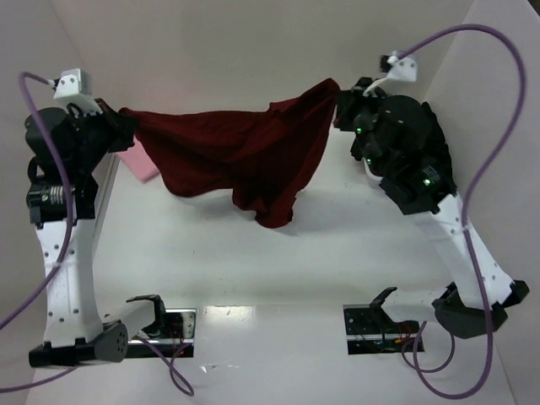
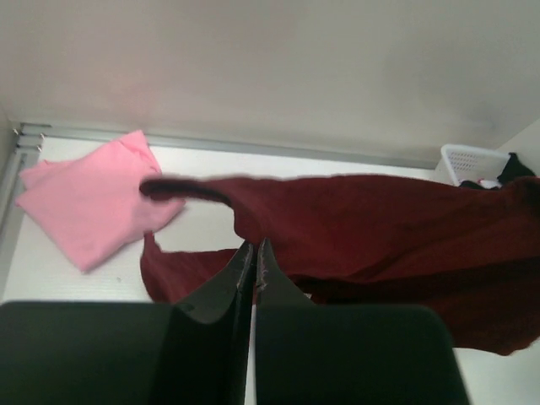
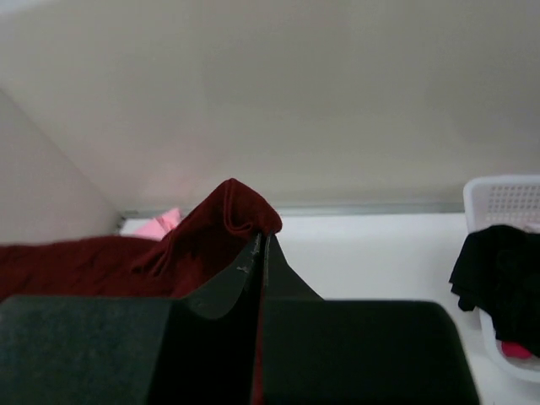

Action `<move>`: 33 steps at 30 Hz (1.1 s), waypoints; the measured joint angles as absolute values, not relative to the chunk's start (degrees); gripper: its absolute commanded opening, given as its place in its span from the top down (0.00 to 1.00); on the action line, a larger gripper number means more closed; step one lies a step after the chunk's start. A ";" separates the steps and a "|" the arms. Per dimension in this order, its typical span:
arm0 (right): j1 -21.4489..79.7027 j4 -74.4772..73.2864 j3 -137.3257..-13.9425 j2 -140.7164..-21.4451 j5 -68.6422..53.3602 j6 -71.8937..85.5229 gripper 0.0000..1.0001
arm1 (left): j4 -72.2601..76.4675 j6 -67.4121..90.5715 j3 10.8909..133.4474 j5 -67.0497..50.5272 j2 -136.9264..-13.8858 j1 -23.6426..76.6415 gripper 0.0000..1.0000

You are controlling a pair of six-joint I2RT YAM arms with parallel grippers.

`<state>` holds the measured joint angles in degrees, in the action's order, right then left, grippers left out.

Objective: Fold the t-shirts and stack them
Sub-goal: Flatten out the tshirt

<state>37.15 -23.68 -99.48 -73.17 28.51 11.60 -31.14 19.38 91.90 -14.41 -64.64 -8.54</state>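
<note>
A dark maroon t-shirt (image 1: 240, 152) hangs stretched in the air between both arms, sagging in the middle above the table. My left gripper (image 1: 126, 118) is shut on its left end; in the left wrist view the left gripper (image 2: 255, 246) pinches the maroon t-shirt (image 2: 380, 228). My right gripper (image 1: 342, 101) is shut on the right end; the right wrist view has the right gripper (image 3: 261, 240) clamping a bunched fold of the maroon t-shirt (image 3: 228, 215). A folded light pink t-shirt (image 2: 89, 202) lies on the table at the far left (image 1: 139, 162). A black t-shirt (image 3: 498, 261) drapes over a basket.
A white mesh basket (image 3: 506, 198) stands at the far right, holding the black cloth and something pink-red; the basket (image 2: 472, 162) also shows in the left wrist view. White walls enclose the table on the back and sides. Cables loop from both arms.
</note>
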 measured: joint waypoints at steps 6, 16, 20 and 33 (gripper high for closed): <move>37.12 -23.94 -103.74 -64.14 27.09 11.07 1.00 | -37.65 19.38 99.59 -10.96 -56.80 -8.47 1.00; 37.12 -27.31 -114.48 -56.18 20.25 12.80 1.00 | -42.11 20.18 105.60 -7.05 -46.57 -6.96 1.00; 37.12 -30.11 -116.99 -54.81 18.31 13.61 1.00 | -42.63 22.37 105.56 -3.03 -39.70 -4.34 1.00; 37.12 -30.35 -108.68 -56.31 23.35 14.74 1.00 | -31.48 29.02 86.06 8.25 -34.39 3.97 1.00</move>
<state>37.12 -30.35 -108.68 -56.31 23.35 14.74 -31.48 29.02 86.06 8.25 -34.39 3.97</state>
